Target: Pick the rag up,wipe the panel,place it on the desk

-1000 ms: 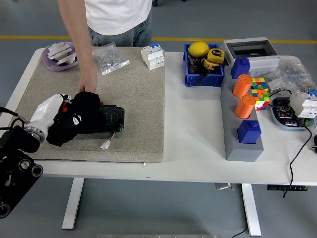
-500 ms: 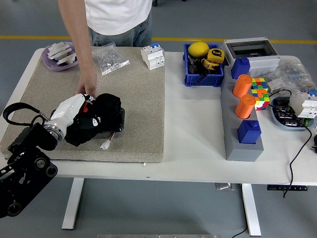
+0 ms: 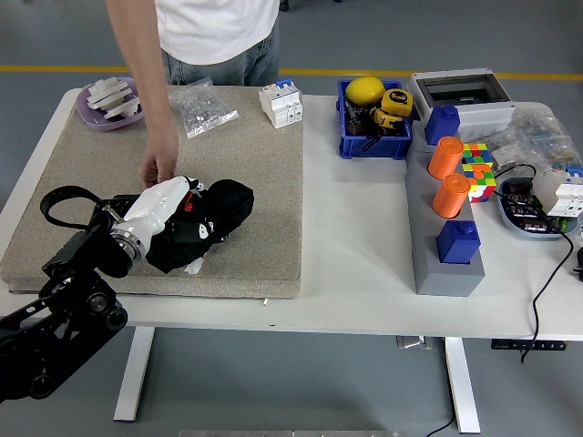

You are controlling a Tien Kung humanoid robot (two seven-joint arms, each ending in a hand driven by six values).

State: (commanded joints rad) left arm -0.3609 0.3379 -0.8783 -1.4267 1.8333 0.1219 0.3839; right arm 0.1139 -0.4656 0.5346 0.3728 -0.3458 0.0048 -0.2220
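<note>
A black rag (image 3: 217,211) lies bunched on the beige mat (image 3: 264,164), left of the table's middle. My left hand (image 3: 182,206), in a white cover, is shut on the rag's left side and presses it down. The black panel lies under the rag and hand and is almost fully hidden. Only its small white connector (image 3: 193,268) shows at the rag's near edge. A person stands at the far side, and the person's hand (image 3: 159,169) rests on the mat just behind my hand.
On the mat's far edge are a purple dish (image 3: 111,103), a clear bag of parts (image 3: 202,109) and a white breaker (image 3: 281,104). To the right stand a blue bin (image 3: 373,120), a grey block with orange cylinders (image 3: 446,196) and a colour cube (image 3: 477,169).
My left hand has slid to the right across the panel, dragging the rag with it. The person's hand stayed near the panel's far left corner.
</note>
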